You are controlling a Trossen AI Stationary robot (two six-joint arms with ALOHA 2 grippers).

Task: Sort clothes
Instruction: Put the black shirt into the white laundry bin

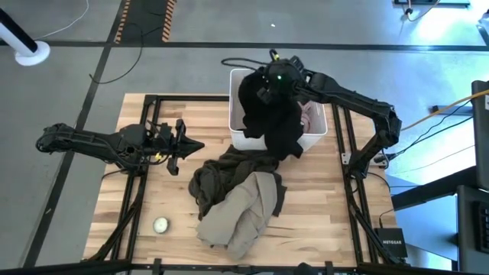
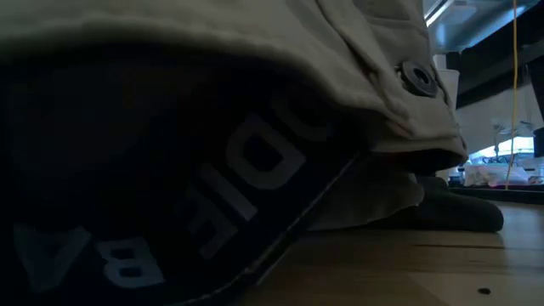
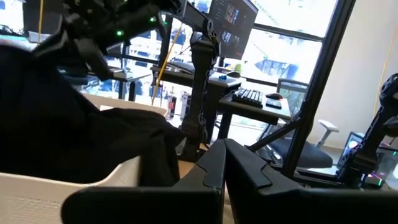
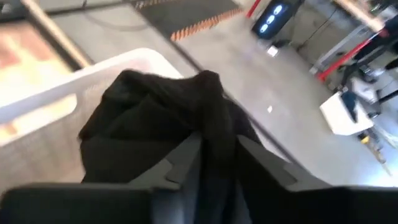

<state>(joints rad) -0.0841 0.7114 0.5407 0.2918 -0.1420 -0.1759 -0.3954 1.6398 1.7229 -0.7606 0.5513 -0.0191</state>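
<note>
A white bin stands at the table's far middle with a pale pink garment inside it. A black garment drapes across the bin and over its near wall. My right gripper is above the bin, loosening on the garment's top. An olive-brown garment lies on the table near the bin, and a khaki one lies partly on it. My left gripper hovers shut at the table's left, touching nothing. My right gripper has a bunched fold at the top of the black garment between its two fingers. The fingers slant downward from above the bin. The cloth hangs slack below them over the bin's near wall, and its lower end reaches the table.
A small white ball lies near the table's front left corner. In the low view the khaki garment fills most of the picture, close to the camera. Black frame rails run along the table's left and right sides.
</note>
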